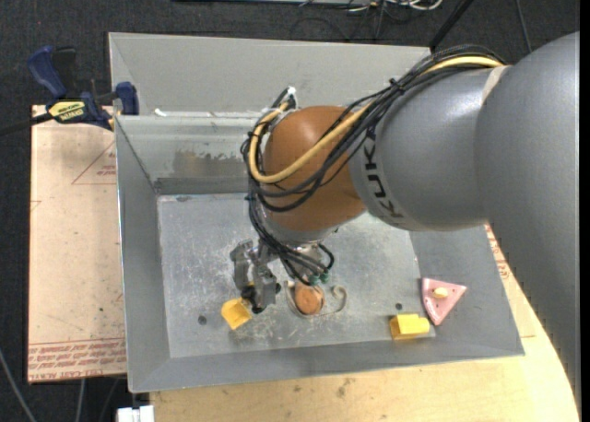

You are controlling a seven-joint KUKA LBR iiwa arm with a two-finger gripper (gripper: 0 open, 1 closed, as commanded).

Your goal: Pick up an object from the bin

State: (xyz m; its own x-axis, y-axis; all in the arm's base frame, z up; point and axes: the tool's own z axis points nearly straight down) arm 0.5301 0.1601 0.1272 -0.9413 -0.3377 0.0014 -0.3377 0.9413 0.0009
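Grey metal bin (184, 245), floor scuffed, holding few loose items. The hand (253, 291) is low over the floor; whether it is apart or together cannot be told. A small yellow block (235, 315) lies just beside the hand's tip. A brown rounded piece (307, 299) sits near the hand, on the arm's side. A second yellow block (408, 325) and a pink wedge (441, 298) lie well apart from the hand. The orange wrist cover (309, 171) and cables overhang the hand, screening the floor behind it.

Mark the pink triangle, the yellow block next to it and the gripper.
pink triangle (441, 298), camera view, flat top.
yellow block (408, 326) next to the triangle, camera view, top face.
gripper (253, 298), camera view, its tip.
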